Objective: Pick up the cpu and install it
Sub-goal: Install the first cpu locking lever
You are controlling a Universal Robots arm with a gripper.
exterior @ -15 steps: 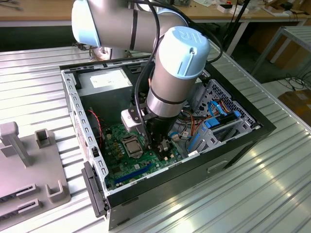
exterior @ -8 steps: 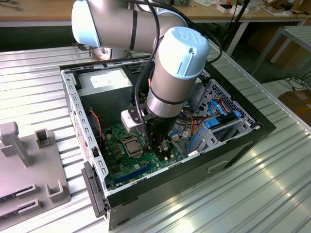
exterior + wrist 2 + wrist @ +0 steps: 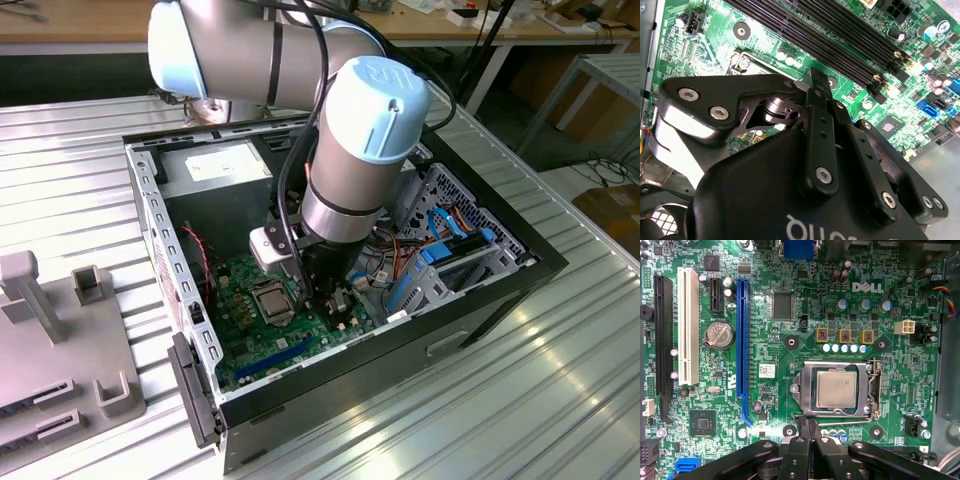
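One cpu (image 3: 836, 390) noted — seated flat inside the socket (image 3: 836, 388) on the motherboard (image 3: 790, 330), frame down over it. My gripper (image 3: 809, 426) hovers just beside the socket, fingers pressed together, holding nothing. Judgement: placement done; latching the socket calls for a careful push on its lever.

Motherboard (image 3: 262, 320): in the exterior view we see the arm (image 3: 345, 170) covering its middle and far part.
Socket frame (image 3: 747, 62): in the second wrist view we see one corner; the gripper (image 3: 813, 80) body hides the rest.
Memory slots (image 3: 830, 37): cut off by the picture's edge in the second wrist view.
Gripper (image 3: 809, 426): in the first wrist view its body runs off the picture's edge.
Tray (image 3: 60, 350): cut by the exterior view's left edge.
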